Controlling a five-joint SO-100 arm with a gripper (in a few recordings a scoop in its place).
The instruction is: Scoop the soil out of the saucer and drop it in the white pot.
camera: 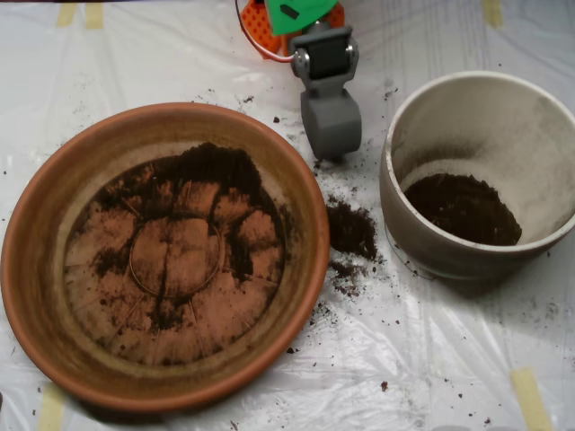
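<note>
While the arm's upper part ran off the top edge, w/ just an orange base [259,29] and a green piece [296,13] poking in, the grey scoop [331,126] hung in plain sight betw. the two containers, nearer the top. It pointed down toward the sheet; seen from above it looked like one rounded grey shell, no gap visible, and whether the halves were parted or pressed together couldn't be told. Nothing could be seen in its hold, tho its underside was hidden.

The saucer [40,224], big terracotta dish at left, had its left rim right at the frame edge and its bottom rim close to the lower edge. Inside: soil [211,171] mostly thinned out, a darker band heaped toward the upper part of the floor, smears and streaks across the rest, raised ring at centre showing thru. Much of the base was bare, stained orange-brown.

The white pot [422,247] sat at right, tilted look from this angle, its right side cut off by the frame. Dark earth lay in the bottom, a modest layer; inner walls dusty and smudged. The near inner floor was hidden behind the near wall.

Betw. saucer and pot, a spilled clump [350,229] lay on the white plastic sheet [431,359], just beside the saucer's rim, crumbs scattered round. Yellow tape strips [530,395] at the sheet's edges, partly cut off.
</note>
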